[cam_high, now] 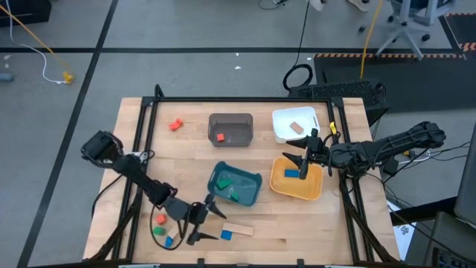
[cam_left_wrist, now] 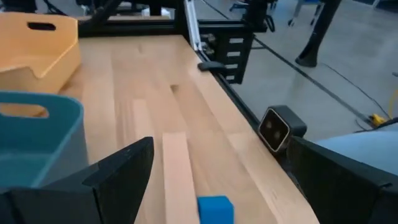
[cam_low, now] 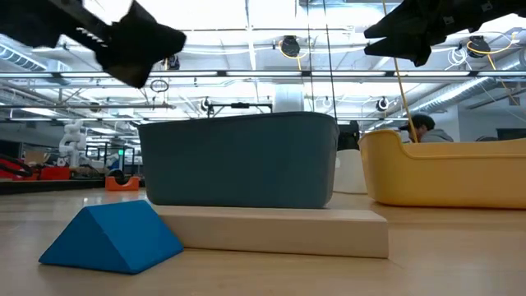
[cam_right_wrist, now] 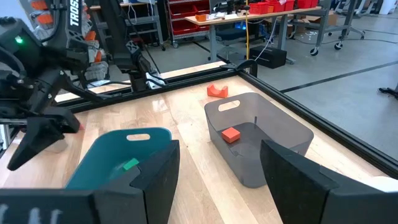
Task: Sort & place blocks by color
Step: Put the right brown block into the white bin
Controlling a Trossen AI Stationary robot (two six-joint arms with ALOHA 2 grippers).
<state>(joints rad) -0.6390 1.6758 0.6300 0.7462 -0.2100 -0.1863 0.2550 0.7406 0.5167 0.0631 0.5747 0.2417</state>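
My left gripper stands open well above the table near its front edge. Its fingers are high above and short of a blue wedge block and the end of a plain wood bar and touch neither. The bar lies flat with the blue block at its left end. My right gripper hangs open and holds nothing above the yellow tray, which has a blue block in it. Orange, green and blue blocks lie at the front left.
A teal tray with green blocks stands mid-table. Behind it are a grey tray with a red block and a white tray with a wood block. A red block lies at the far left.
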